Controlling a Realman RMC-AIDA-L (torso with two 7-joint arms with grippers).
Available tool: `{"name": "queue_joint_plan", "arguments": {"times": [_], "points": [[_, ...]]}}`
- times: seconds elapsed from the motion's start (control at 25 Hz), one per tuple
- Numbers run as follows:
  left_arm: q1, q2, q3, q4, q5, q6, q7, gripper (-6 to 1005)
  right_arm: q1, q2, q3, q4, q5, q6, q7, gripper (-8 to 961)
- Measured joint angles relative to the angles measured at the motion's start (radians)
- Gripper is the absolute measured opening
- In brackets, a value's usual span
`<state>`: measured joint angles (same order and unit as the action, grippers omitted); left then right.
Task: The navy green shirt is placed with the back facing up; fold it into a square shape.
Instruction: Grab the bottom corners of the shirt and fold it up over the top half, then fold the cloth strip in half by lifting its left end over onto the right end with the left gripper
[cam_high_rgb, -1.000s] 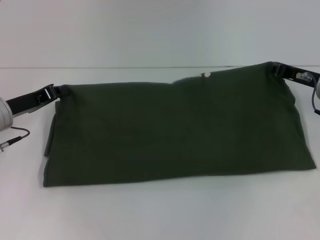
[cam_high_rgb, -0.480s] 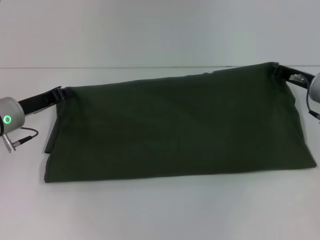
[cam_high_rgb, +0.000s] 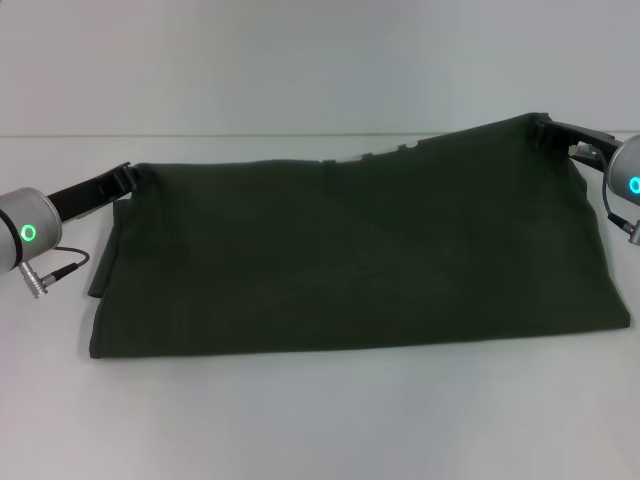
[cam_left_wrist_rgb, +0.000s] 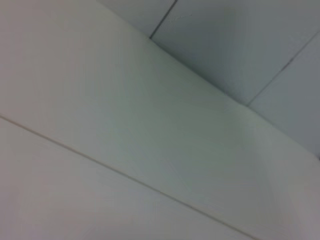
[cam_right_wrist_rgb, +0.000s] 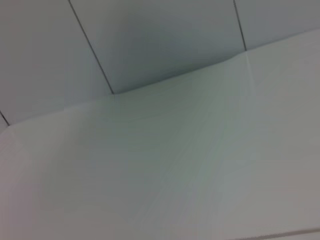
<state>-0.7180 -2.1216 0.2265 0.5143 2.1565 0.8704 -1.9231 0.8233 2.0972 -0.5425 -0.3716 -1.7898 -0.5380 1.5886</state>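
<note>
Shirt (cam_high_rgb: 350, 255), navy green, lies folded into a wide band across the white table (cam_high_rgb: 320, 420). Left gripper (cam_high_rgb: 128, 177) pinches its far left corner; right gripper (cam_high_rgb: 543, 128) clamps the far right corner, raised slightly higher.

Soft, even, shadowless light; head view slightly hazy, both wrist views blurred
</note>
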Motion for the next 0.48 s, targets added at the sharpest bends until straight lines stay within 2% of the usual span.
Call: {"name": "queue_joint_plan", "arguments": {"times": [0.16,0.28,0.4,0.48], "points": [[0.019,-0.011,0.000,0.000,-0.089,-0.014,0.018,30,0.000,0.000,-0.001,0.008,0.042,-0.008,-0.065,25],[0.036,-0.021,0.000,-0.010,-0.167,-0.011,0.085,144,0.001,0.000,-0.001,0.011,0.056,-0.008,-0.082,25],[0.048,-0.036,0.001,-0.015,-0.221,-0.009,0.138,204,0.002,0.000,-0.001,0.013,0.064,-0.013,-0.083,103],[0.049,-0.038,0.001,-0.016,-0.222,-0.009,0.139,243,0.002,0.000,-0.001,0.014,0.068,-0.013,-0.083,154]]}}
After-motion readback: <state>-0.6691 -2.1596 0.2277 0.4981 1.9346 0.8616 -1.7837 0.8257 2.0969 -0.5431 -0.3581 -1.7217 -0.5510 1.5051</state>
